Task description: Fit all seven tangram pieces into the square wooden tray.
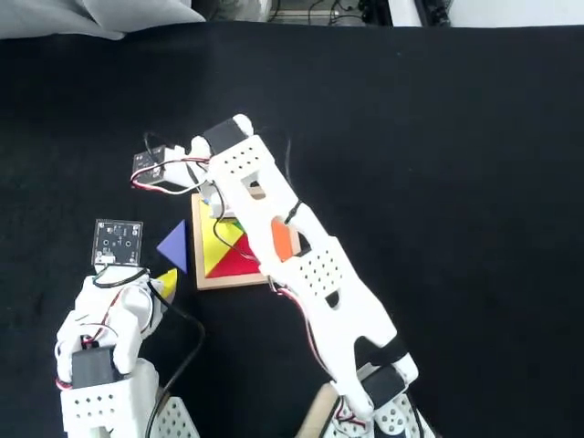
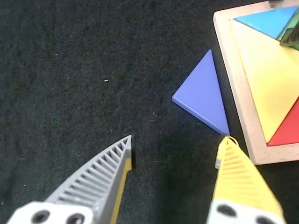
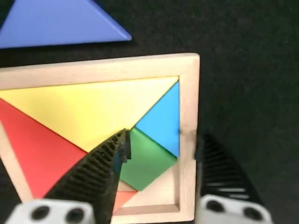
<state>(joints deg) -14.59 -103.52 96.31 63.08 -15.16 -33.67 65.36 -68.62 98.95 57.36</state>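
Indigo triangle (image 1: 173,245) loose left of tray (image 2: 236,70); my left fingers (image 2: 240,182) wide below it, next straddle, pinch; right fingers (image 3: 93,177) wide over tray.

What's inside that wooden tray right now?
Inside the wooden tray lie a yellow triangle, a red triangle, a light blue triangle, a green piece and an orange piece. The right tool covers whatever else is there.

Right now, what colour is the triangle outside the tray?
The loose triangle is periwinkle blue, best seen in the left wrist view, beside the tray.
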